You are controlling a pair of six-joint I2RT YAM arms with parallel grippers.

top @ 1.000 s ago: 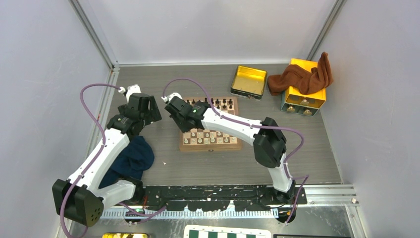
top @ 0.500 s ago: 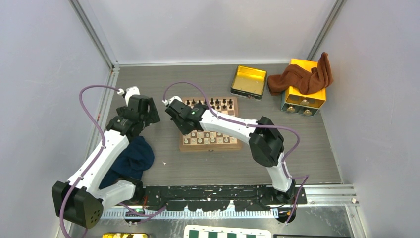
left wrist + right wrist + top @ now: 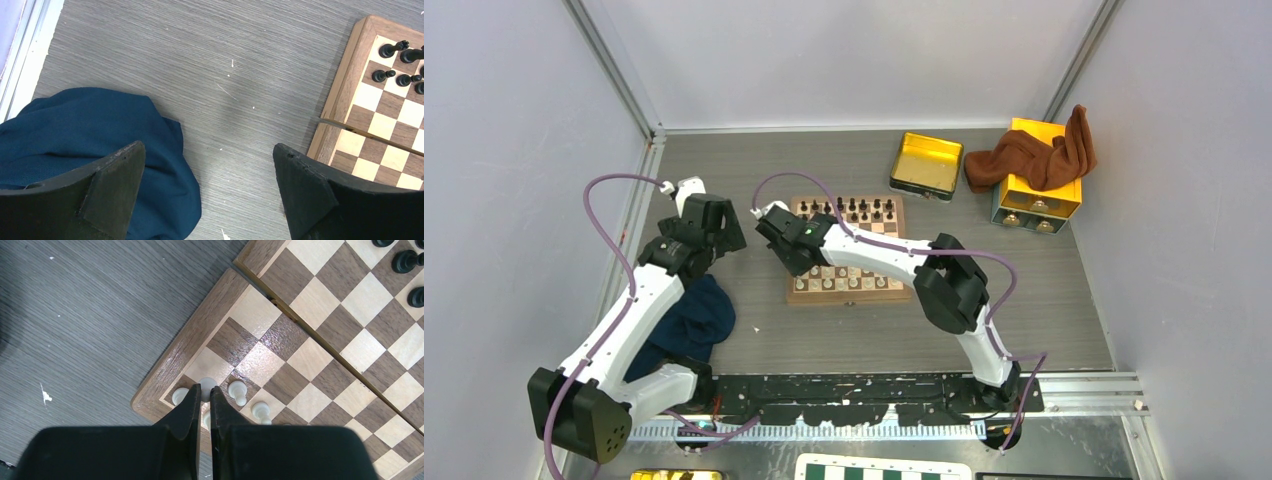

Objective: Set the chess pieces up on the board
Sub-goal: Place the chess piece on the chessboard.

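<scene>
Right hand (image 3: 205, 391) is clenched on a white piece (image 3: 206, 383) at the board's (image 3: 165, 371) near-left corner. Judged best: lower straight, centre it on its square and release gently, sparing the neighbouring pieces (image 3: 237, 390). Left hand (image 3: 207, 190) hangs released, left of the board.

Table: you are working on a grey wood-grain top (image 3: 824, 335) flecked with small white specks.
Board: your wooden chessboard (image 3: 849, 297) lies flat near the middle of the table, a little toward the far side, with its brown border on the surface.
Blue cloth: you will find it crumpled (image 3: 694, 315) on the table left of the board, with a strip of bare table between them.
Tin tray: a gold-yellow tray (image 3: 926, 163) sits beyond the board's far right corner, apart from it.
Yellow box: it stands (image 3: 1039, 197) at your far right, near the tray, with a brown cloth (image 3: 1034, 155) draped over its top.
</scene>
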